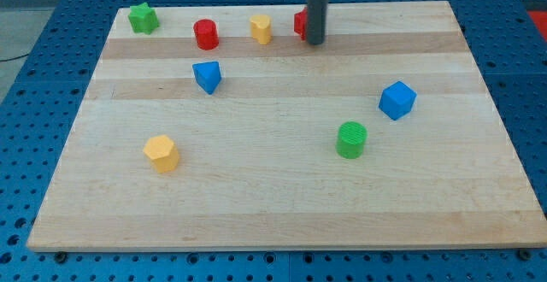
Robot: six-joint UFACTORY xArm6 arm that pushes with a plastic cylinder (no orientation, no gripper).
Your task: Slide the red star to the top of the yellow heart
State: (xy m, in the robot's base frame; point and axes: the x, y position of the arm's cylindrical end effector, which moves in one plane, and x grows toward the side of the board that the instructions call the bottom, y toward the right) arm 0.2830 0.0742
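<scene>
My tip (315, 41) rests on the board (282, 188) close against the right side of the red star (301, 23), which shows only as a sliver past the rod near the view's top edge. There is no claw on this rod, so nothing is clenched or released; it can only shove. The yellow heart (261, 28) sits just to the star's left, with a small gap between them. Because the tip lies on the side away from the heart, a leftward push looks right, angled slightly up so the star ends above the heart rather than knocking into it.
</scene>
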